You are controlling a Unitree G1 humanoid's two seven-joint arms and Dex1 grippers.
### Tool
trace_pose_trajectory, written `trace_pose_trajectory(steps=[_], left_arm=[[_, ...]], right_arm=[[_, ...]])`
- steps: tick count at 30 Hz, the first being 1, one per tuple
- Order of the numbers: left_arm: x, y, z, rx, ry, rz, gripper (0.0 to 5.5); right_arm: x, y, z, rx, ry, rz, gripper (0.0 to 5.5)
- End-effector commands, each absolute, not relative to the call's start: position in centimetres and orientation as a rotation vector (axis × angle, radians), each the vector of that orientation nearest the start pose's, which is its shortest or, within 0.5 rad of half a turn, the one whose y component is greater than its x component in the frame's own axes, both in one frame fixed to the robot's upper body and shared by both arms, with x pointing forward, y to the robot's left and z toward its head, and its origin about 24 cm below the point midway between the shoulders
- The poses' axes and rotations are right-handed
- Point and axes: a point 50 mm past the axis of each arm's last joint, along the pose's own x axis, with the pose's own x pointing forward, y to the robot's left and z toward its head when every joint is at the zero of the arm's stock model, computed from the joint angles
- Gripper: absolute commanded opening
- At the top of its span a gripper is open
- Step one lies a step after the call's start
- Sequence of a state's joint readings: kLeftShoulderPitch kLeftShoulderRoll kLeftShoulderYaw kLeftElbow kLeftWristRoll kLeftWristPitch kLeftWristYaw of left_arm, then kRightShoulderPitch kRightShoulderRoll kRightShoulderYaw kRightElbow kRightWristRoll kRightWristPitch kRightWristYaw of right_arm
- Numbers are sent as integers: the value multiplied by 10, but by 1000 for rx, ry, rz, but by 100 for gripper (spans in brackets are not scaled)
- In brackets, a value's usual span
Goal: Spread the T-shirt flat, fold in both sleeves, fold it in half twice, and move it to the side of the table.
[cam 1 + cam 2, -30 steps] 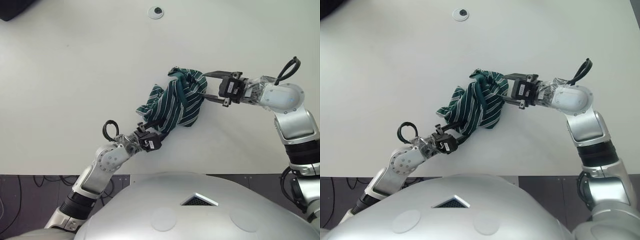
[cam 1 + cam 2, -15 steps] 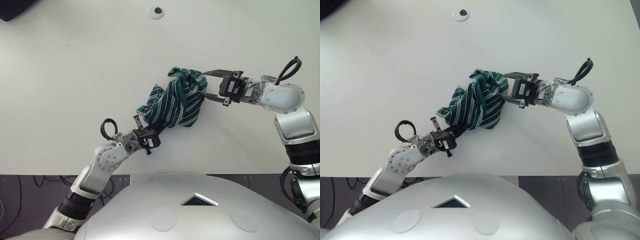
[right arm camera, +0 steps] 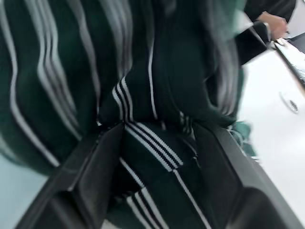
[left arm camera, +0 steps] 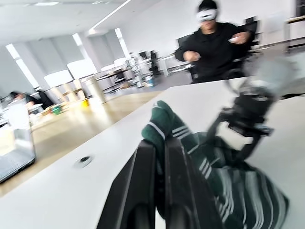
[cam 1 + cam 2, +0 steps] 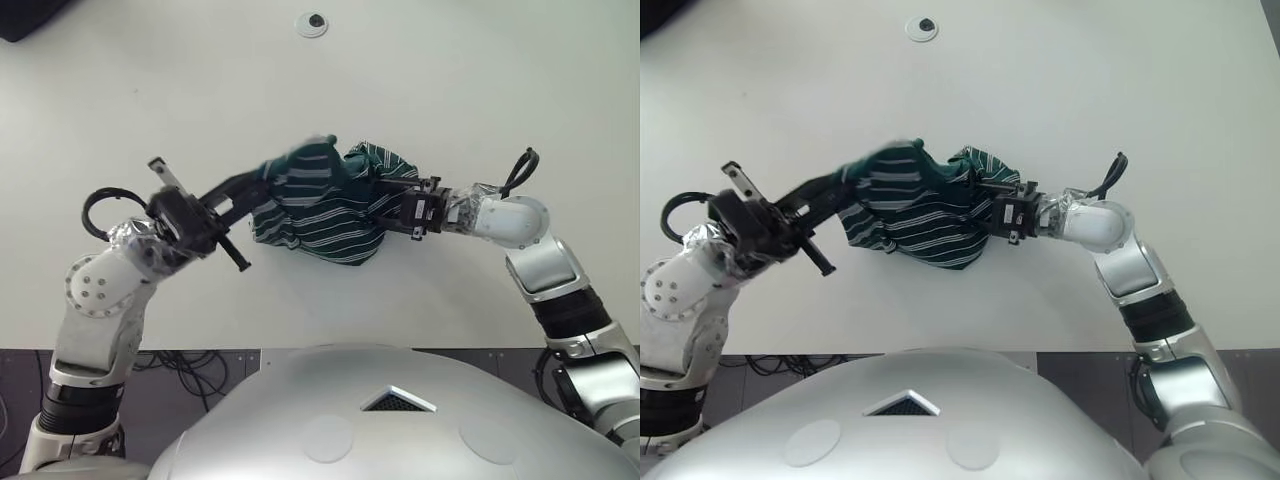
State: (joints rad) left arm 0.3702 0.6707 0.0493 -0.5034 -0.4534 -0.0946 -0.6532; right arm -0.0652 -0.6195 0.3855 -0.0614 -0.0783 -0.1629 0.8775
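Note:
The dark green T-shirt (image 5: pixel 318 208) with white stripes lies bunched in the middle of the white table (image 5: pixel 450 80). Its left end is lifted off the surface. My left gripper (image 5: pixel 262 181) is shut on that raised edge, and the left wrist view shows the cloth (image 4: pixel 164 119) pinched between its two fingers (image 4: pixel 145 164). My right gripper (image 5: pixel 384 200) is pushed into the shirt's right side. Its fingers (image 3: pixel 102 148) stand apart with striped cloth (image 3: pixel 152 157) bulging between them.
A small round disc (image 5: pixel 311 24) sits on the table at the far side. A dark object (image 5: pixel 28 12) lies at the far left corner. The table's front edge (image 5: pixel 330 347) runs close below the shirt. Bare tabletop lies left, right and beyond.
My left gripper has closed on the shirt's near-left edge and swung up and to the left with it, stretching the cloth. My right gripper has moved left into the shirt.

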Motion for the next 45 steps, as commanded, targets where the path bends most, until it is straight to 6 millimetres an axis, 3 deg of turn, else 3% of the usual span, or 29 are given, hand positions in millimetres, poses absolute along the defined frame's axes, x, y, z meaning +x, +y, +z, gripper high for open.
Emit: trace_pose_trajectory(steps=[1, 4, 6, 9, 15, 19, 25, 33, 39, 45], left_arm=[[178, 215, 104, 284, -49, -698, 2], [181, 214, 99, 311, -50, -670, 2], [184, 218, 99, 332, -64, -656, 2], [185, 226, 102, 350, -132, -672, 2], [180, 229, 113, 285, -267, -707, 2], [174, 227, 128, 210, -352, -714, 2], [168, 213, 157, 181, -485, -731, 2], [161, 199, 188, 172, -570, -752, 2], [160, 196, 192, 199, -556, -770, 2], [158, 196, 191, 211, -549, -775, 2]], right_arm=[[185, -150, 37, -702, 216, 1509, 265], [152, -144, 43, -543, 237, 1680, 265], [146, -141, 53, -445, 221, 1690, 265], [157, -144, 67, -375, 179, 1610, 265], [196, -160, 93, -292, 47, 1220, 265], [193, -163, 87, -251, 174, 1223, 265], [202, -160, 73, 9, 376, 1006, 265], [187, -143, 83, 265, 505, 1064, 265], [179, -138, 95, 369, 505, 1093, 265], [169, -129, 91, 310, 540, 1071, 265]])
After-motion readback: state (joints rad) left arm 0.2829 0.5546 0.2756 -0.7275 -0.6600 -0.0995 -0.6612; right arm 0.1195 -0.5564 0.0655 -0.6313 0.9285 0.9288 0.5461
